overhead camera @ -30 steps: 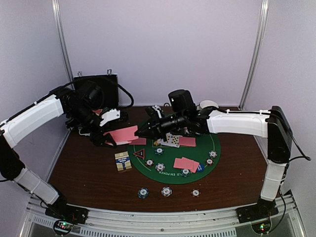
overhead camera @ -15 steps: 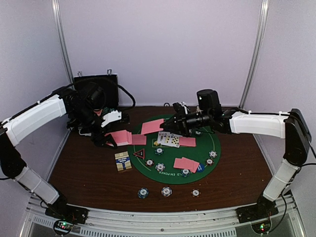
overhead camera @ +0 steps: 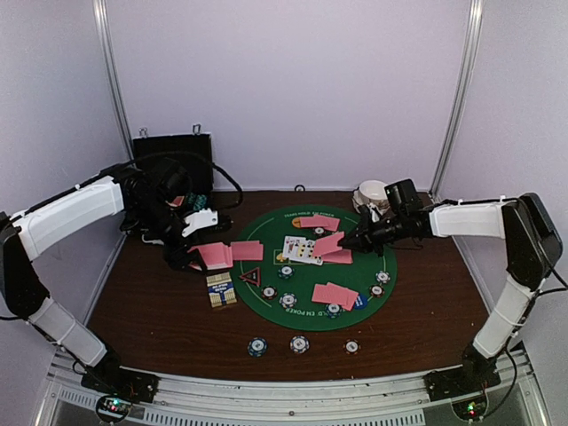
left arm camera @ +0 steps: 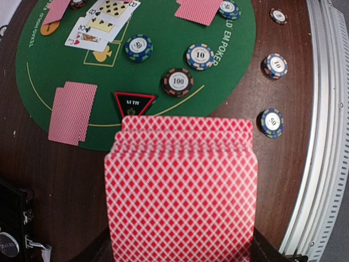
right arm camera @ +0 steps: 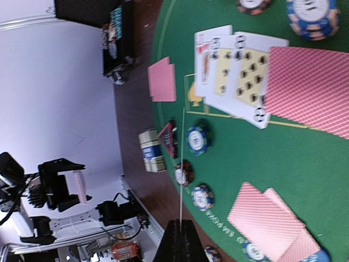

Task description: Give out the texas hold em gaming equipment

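My left gripper (overhead camera: 197,257) grips a fanned deck of pink-backed playing cards (left arm camera: 180,191), held above the wood left of the round green mat (overhead camera: 306,282). Over the mat's right middle, my right gripper (overhead camera: 350,241) is shut on one pink-backed card (overhead camera: 328,244). That card shows edge-on in the right wrist view (right arm camera: 182,164). On the mat lie three face-up cards (overhead camera: 302,250), face-down pairs (overhead camera: 335,295) (overhead camera: 319,222) (overhead camera: 247,251), several chips (overhead camera: 288,301), a red-black triangle marker (overhead camera: 251,275), an orange disc (left arm camera: 49,27) and a blue disc (overhead camera: 359,302).
Three chips (overhead camera: 299,343) sit on the brown table near the front edge. A card box (overhead camera: 221,289) stands left of the mat. A black case (overhead camera: 173,151) stands at the back left. Stacked white bowls (overhead camera: 373,191) sit at the back right.
My right arm has swung back to the right from the deck, carrying one card over the mat. The left gripper and deck have barely moved.
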`<action>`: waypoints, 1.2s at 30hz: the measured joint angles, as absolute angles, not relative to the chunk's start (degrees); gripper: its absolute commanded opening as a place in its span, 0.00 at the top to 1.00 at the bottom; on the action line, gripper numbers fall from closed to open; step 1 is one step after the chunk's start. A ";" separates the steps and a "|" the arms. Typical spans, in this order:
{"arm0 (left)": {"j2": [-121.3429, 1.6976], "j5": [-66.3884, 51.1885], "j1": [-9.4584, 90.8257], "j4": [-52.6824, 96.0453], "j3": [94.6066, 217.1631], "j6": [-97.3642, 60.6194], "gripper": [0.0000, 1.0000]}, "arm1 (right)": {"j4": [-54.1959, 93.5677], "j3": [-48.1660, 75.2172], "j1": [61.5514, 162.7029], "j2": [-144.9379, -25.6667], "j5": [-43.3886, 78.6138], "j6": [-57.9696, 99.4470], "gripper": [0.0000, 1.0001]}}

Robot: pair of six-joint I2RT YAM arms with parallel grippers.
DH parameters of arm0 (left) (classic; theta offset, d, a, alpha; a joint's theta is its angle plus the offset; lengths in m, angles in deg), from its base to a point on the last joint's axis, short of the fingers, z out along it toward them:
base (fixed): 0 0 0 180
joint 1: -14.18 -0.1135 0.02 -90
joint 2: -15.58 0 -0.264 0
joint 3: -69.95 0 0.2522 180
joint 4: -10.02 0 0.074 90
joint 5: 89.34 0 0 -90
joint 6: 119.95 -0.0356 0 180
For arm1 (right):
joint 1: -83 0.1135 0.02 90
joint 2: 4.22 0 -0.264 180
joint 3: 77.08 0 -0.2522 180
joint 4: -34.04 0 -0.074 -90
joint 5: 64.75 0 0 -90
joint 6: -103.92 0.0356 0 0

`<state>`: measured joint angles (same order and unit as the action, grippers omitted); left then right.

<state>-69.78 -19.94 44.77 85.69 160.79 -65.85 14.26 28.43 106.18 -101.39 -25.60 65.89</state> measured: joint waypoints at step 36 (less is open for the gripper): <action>-69.14 -15.74 30.68 68.62 130.35 -72.76 0.51 | -8.80 19.82 108.71 -99.22 -5.68 47.57 0.02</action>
<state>-69.14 -15.74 30.68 68.62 130.35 -72.76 -8.80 19.82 108.71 -99.22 -5.68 47.57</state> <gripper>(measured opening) 0.660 0.955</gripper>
